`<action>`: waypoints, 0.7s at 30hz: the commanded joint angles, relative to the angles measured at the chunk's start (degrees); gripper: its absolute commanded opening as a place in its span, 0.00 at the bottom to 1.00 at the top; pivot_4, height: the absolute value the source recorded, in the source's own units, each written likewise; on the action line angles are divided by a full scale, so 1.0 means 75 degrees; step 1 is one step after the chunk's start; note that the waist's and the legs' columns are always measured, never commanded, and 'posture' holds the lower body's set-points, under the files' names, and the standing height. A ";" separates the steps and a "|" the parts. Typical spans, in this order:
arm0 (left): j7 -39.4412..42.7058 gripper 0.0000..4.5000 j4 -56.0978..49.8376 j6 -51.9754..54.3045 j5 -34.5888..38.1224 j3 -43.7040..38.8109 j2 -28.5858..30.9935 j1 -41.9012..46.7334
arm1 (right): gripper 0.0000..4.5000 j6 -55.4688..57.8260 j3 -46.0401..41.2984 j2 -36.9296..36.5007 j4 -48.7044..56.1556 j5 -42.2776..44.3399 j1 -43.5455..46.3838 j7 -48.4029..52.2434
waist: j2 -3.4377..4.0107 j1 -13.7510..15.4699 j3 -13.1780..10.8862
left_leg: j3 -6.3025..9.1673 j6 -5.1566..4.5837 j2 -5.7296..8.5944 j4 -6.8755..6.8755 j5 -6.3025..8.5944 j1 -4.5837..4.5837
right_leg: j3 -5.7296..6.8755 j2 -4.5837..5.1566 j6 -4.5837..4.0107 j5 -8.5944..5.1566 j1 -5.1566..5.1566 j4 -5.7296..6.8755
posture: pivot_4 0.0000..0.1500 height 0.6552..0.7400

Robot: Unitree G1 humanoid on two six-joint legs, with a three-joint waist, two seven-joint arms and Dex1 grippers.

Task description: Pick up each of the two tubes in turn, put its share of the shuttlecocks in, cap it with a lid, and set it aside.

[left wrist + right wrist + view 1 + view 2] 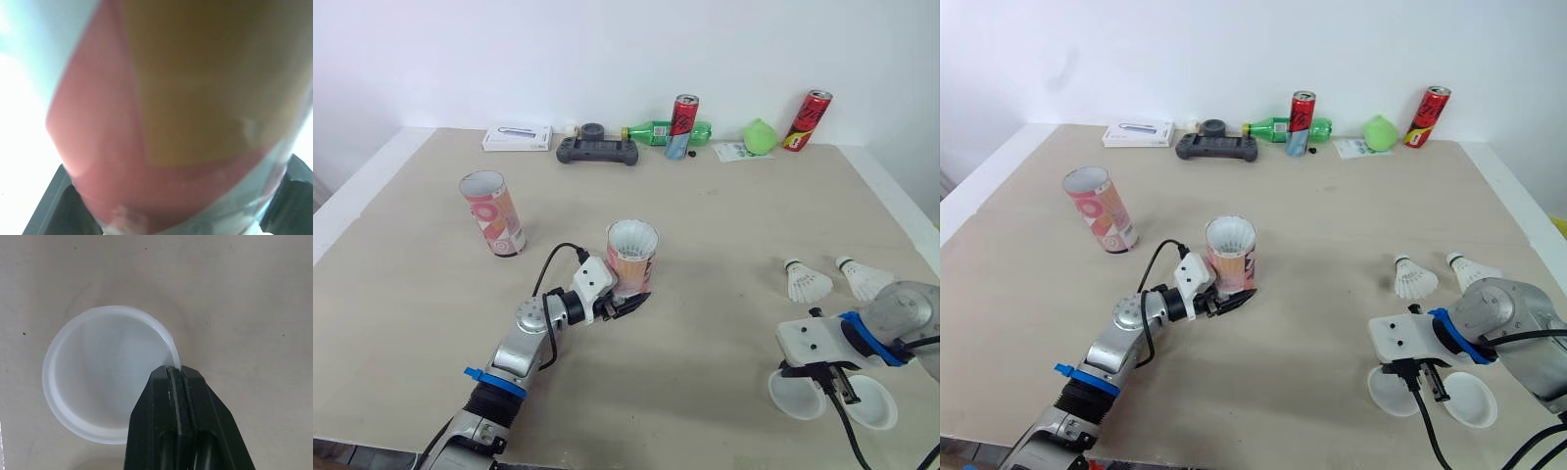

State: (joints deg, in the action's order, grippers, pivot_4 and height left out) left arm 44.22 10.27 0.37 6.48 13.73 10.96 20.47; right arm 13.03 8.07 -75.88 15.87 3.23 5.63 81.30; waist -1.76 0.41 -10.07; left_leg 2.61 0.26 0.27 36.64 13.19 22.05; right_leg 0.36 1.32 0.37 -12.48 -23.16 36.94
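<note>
We judge capping is in hand: our left gripper (631,304) clamps the tube (631,257), feathers showing inside, the right gripper (175,371) pinches the rim of a lid (93,382) on the table (724,245), and next that lid needs lifting squarely onto the tube's mouth.

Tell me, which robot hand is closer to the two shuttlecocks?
Right. The right hand pinches a lid close by the shuttlecocks; the left hand grips a tube farther away, mid-table.
</note>
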 commanded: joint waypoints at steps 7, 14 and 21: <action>0.0049 0.67 0.0494 0.0207 -0.0181 0.0189 0.0166 -0.0111 | 0.01 0.2911 -0.0573 0.1434 0.0241 0.3045 0.4182 0.0476 | 0.0098 -0.0066 -0.0015 | -0.0015 -0.0007 -0.0002 0.0002 -0.0011 -0.0005 | -0.0006 -0.0007 0.0024 0.0024 -0.0010 0.0004 | 1.00 1.00; 0.0062 0.67 0.0764 0.0097 -0.0203 0.0223 0.0164 0.0057 | 0.01 0.2268 0.0526 0.3918 -0.1288 0.1987 0.7506 -0.0730 | 0.0128 -0.0060 0.0020 | -0.0016 -0.0016 -0.0018 -0.0012 -0.0018 0.0004 | 0.0007 -0.0012 -0.0013 0.0034 -0.0029 0.0005 | 1.00 1.00; 0.0040 0.67 0.0856 0.0038 -0.0198 0.0263 0.0181 0.0118 | 0.01 0.1137 0.1167 0.5007 -0.2821 0.0951 0.8499 -0.1010 | 0.0113 -0.0006 0.0017 | -0.0001 -0.0018 -0.0009 -0.0012 -0.0018 0.0019 | 0.0017 -0.0002 0.0003 0.0047 -0.0031 0.0005 | 1.00 1.00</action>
State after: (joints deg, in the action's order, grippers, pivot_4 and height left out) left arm 44.45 13.31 -1.25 6.73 14.79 11.67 22.71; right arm 23.69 17.21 -38.63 -4.91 11.58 67.24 73.66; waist -0.91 0.37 -9.94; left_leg 2.60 0.10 0.25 36.56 13.07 22.22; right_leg 0.43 1.38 0.35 -12.11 -23.42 36.98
